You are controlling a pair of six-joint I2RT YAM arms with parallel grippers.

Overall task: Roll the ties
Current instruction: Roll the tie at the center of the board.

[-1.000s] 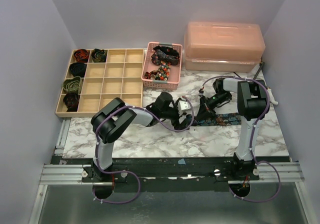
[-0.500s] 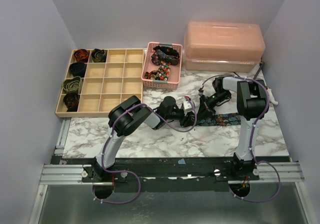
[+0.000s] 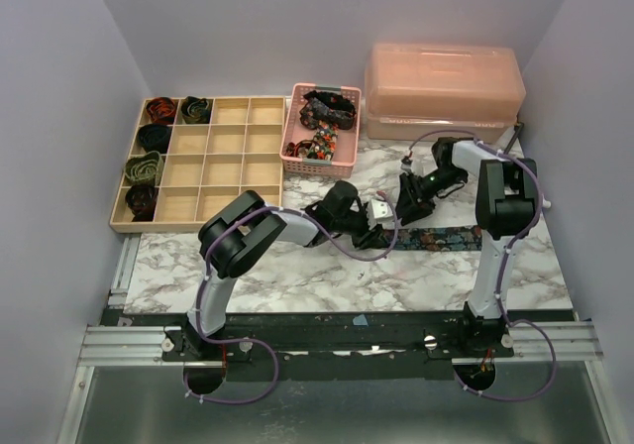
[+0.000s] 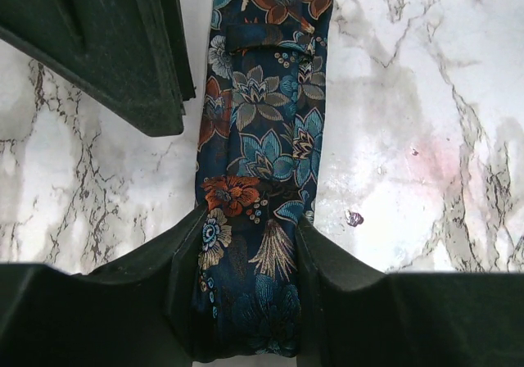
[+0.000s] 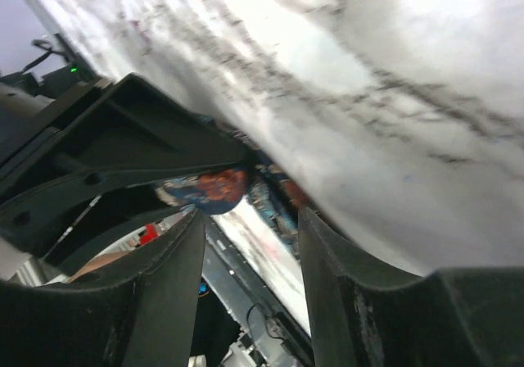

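Observation:
A navy tie [image 3: 446, 237] with teal and orange flowers lies flat on the marble table, running right from the centre. My left gripper [image 3: 379, 234] is at its left end. In the left wrist view the left gripper [image 4: 246, 289] is shut on the tie [image 4: 262, 138], and the fabric fills the gap between the fingers. My right gripper [image 3: 408, 206] hovers just behind the tie, off the fabric. In the right wrist view the right gripper [image 5: 250, 252] stands open and holds nothing, with the tie's end [image 5: 214, 185] beyond it.
A wooden compartment tray [image 3: 223, 171] at the left holds several rolled ties [image 3: 145, 166] in its left column. A pink mesh basket [image 3: 297, 152] with loose ties stands behind the centre. A pink lidded box [image 3: 444, 87] sits at the back right.
My left gripper has closed on the tie's left end. My right gripper has opened, let go of the tie and drawn back a little.

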